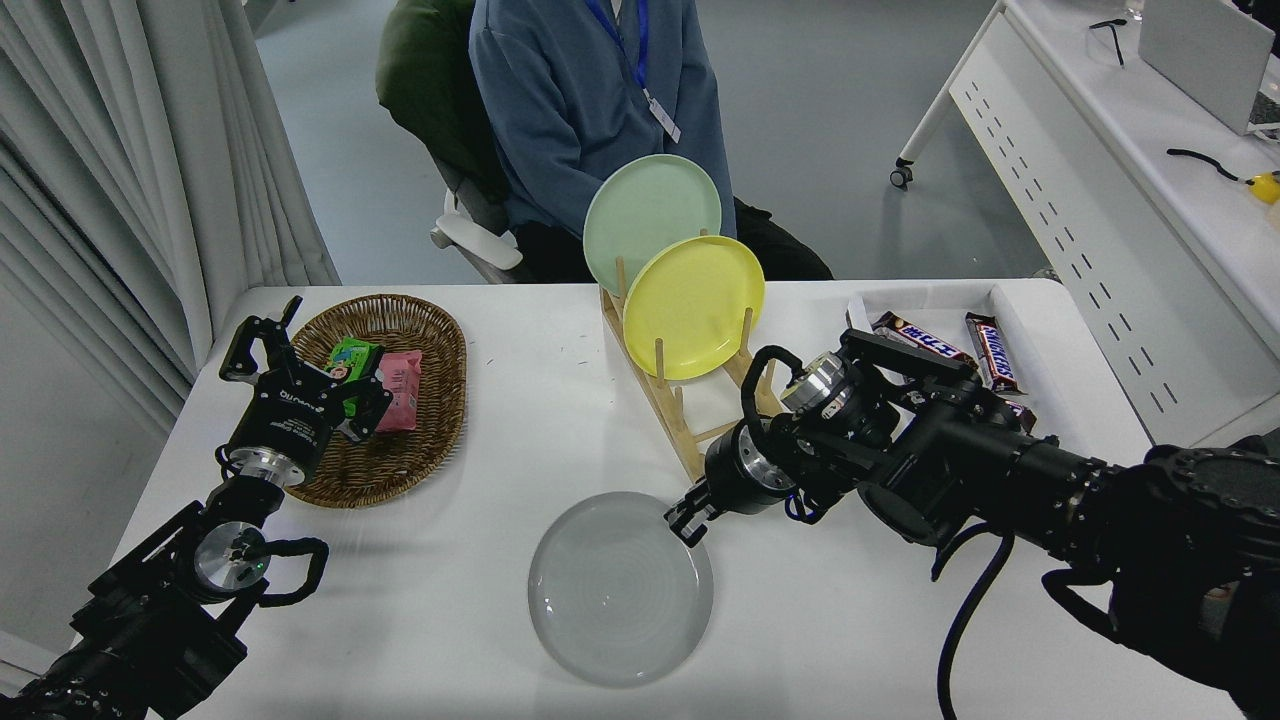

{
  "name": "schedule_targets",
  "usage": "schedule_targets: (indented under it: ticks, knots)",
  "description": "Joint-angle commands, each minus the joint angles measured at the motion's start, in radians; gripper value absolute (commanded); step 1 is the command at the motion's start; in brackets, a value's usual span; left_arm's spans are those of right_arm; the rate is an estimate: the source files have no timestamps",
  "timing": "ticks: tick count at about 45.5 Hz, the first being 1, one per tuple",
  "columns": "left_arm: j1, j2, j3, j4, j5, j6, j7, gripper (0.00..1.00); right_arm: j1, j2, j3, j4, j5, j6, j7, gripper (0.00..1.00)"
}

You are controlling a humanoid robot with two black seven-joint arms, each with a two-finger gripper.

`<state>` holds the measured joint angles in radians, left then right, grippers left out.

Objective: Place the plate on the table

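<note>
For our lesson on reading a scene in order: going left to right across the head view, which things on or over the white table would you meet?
Left gripper → wicker basket with snack packets → grey plate → wooden rack holding the yellow plate → right gripper at the grey plate's rim → chocolate bars in the white tray.

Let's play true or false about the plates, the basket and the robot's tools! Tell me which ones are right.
1. The grey plate is held just over the white table. True.
2. The yellow plate lies flat on the table. False: it stands in the wooden rack.
3. The right tool is at the grey plate's rim. True.
4. The basket is empty. False: it holds a green packet and a pink packet.
5. The left tool holds the green plate. False: it is parked by the basket.
</note>
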<state>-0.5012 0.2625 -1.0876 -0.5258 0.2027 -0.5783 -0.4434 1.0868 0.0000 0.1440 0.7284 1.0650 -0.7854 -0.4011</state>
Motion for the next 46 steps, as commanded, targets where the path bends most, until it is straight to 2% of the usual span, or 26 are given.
schedule_targets:
  ticks: [1, 32, 33, 36, 38, 39, 41, 43, 46]
  knots:
    - [0.000, 0.000, 0.000, 0.001, 0.000, 0.000, 0.000, 1.00, -0.011, 0.000, 0.000, 0.002, -0.002, 0.000, -0.001, 0.00]
    - [0.000, 0.000, 0.000, 0.001, 0.000, 0.000, 0.000, 1.00, -0.022, 0.000, 0.005, -0.014, -0.020, 0.000, 0.001, 0.00]
    - [0.000, 0.001, 0.000, 0.001, 0.000, 0.000, 0.000, 1.00, -0.022, 0.000, 0.005, -0.014, -0.020, 0.000, 0.001, 0.05]
    - [0.001, 0.000, 0.000, 0.000, 0.001, 0.000, 0.000, 1.00, -0.022, 0.000, 0.008, -0.014, -0.020, 0.000, 0.001, 0.34]
    - [0.001, 0.000, 0.000, 0.000, 0.000, 0.000, 0.000, 1.00, -0.022, 0.000, 0.012, -0.014, -0.020, 0.000, 0.001, 0.49]
    - [0.001, 0.001, 0.000, 0.000, 0.000, 0.000, 0.000, 1.00, -0.022, 0.000, 0.012, -0.015, -0.023, 0.000, 0.001, 0.73]
    - [0.000, 0.001, 0.000, 0.001, 0.000, 0.000, 0.000, 1.00, -0.022, 0.000, 0.011, -0.015, -0.033, 0.014, 0.001, 0.90]
    - [0.000, 0.001, 0.000, 0.000, 0.001, 0.000, 0.000, 1.00, -0.022, 0.000, 0.011, -0.015, -0.040, 0.023, -0.001, 0.98]
    - [0.001, 0.000, 0.000, 0.001, 0.001, 0.000, 0.000, 1.00, -0.022, 0.000, 0.014, -0.012, -0.042, 0.032, -0.001, 0.99]
